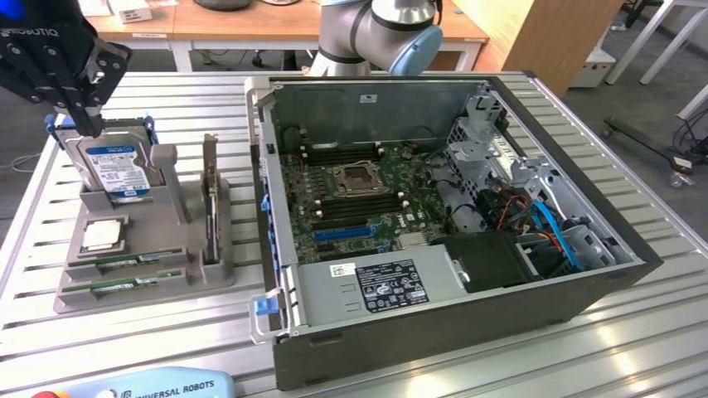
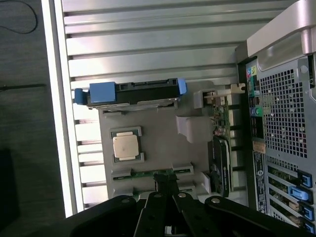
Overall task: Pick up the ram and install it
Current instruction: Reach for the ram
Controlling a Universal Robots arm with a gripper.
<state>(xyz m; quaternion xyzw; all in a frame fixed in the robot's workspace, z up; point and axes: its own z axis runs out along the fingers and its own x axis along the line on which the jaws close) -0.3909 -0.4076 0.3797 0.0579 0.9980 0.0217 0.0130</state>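
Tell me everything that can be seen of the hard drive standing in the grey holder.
The hard drive is a flat silver metal box with a white and blue label on its broad face. It has blue plastic rails along two narrow sides. It stands upright on one edge in a slot at one end of the grey holder, next to the processor, to the exterior view's left of the open computer case. Only the holder appears to touch it.
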